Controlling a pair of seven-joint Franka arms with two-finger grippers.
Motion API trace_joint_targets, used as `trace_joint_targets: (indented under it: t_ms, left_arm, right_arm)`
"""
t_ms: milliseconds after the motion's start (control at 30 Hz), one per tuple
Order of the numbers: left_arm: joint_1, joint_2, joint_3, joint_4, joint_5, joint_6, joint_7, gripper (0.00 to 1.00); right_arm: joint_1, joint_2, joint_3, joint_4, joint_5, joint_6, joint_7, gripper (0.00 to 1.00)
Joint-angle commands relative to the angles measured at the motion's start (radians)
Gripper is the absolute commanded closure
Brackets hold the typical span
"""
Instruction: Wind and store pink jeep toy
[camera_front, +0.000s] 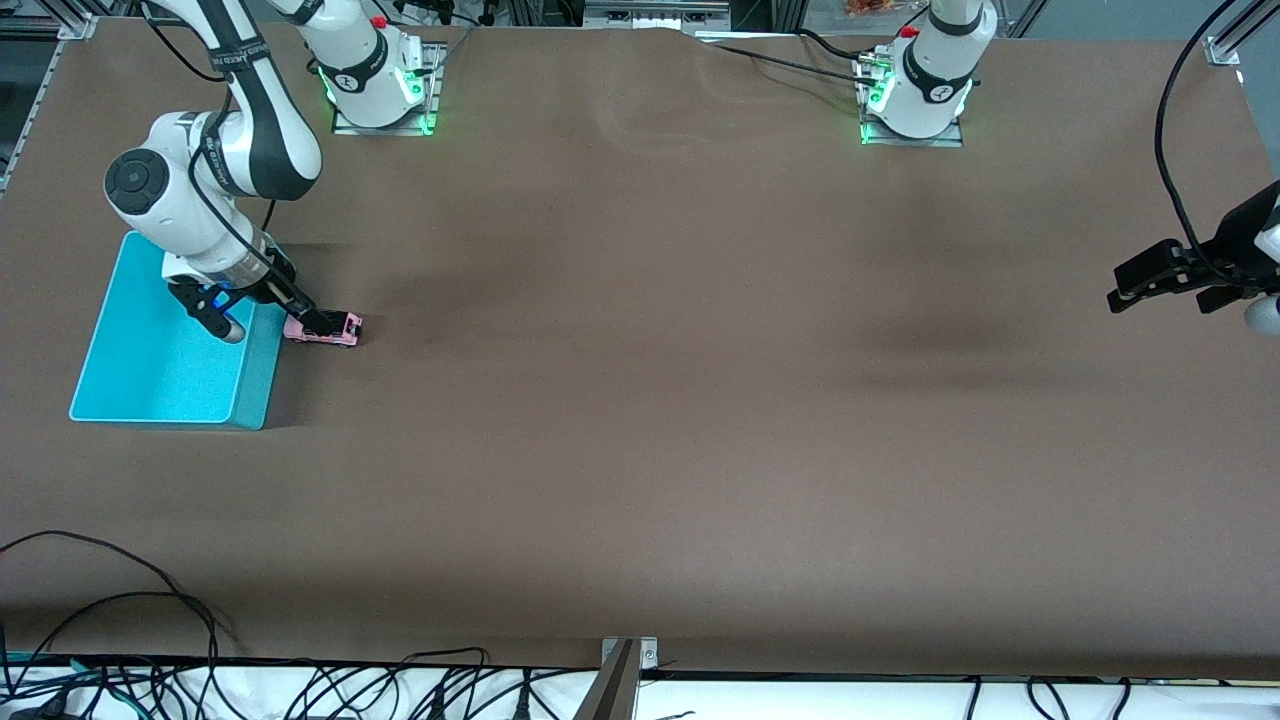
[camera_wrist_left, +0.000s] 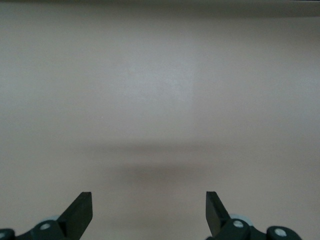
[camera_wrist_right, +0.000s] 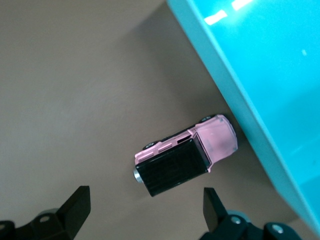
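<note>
The right end effector (camera_front: 268, 312) hangs low over the gap between the turquoise bin (camera_front: 255, 385) and the pink jeep toy (camera_front: 325, 329) in the front view, its fingers apart and holding nothing. The jeep sits on the brown worktop (camera_front: 700, 400) just beside the bin's wall that faces the left arm's end, and one dark finger overlaps the car from this angle. The risk, as judged here: with the car so near the wall, a descending finger could strike the bin's rim or nudge the toy, sending it rolling out of reach. The left end effector (camera_front: 1165, 280) waits at the left arm's end of the worktop.

In the left wrist view, the left end effector (camera_wrist_left: 149, 215) shows spread fingers over bare worktop and nothing between them.

In the right wrist view, the right end effector (camera_wrist_right: 146, 212) is spread wide above the jeep (camera_wrist_right: 186, 155), which lies askew to the finger line with its pink hood toward the bin (camera_wrist_right: 260, 90). A closure at this angle could pinch corners and let the car slip or twist.
</note>
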Motion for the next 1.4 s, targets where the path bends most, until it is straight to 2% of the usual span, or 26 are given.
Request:
trace_joint_targets:
  t_ms: [0,233,433,767,1300,1367]
  left_arm:
    - [0.003,-0.004,0.002,0.000,-0.020,-0.014,0.028,0.00]
    - [0.001,0.013,0.002,0.001,-0.020,-0.012,0.028,0.00]
    - [0.001,0.017,0.002,0.001,-0.017,-0.012,0.028,0.00]
    - [0.001,0.016,0.002,0.003,-0.017,-0.012,0.026,0.00]
    - [0.003,0.017,0.002,0.001,-0.014,-0.012,0.026,0.00]
    - [0.003,0.017,0.002,0.001,-0.014,-0.012,0.026,0.00]
  right_arm:
    - [-0.007,0.005,0.006,-0.031,-0.005,0.037,0.188,0.00]
    - [-0.009,0.040,0.004,-0.058,-0.003,0.069,0.328,0.00]
    - [-0.026,0.059,0.004,-0.086,-0.003,0.172,0.440,0.00]
    - [-0.056,0.108,0.004,-0.084,-0.003,0.233,0.490,0.00]
    - [-0.055,0.148,0.006,-0.081,-0.032,0.250,0.481,0.00]
    - [-0.055,0.146,0.006,-0.081,-0.046,0.250,0.481,0.04]
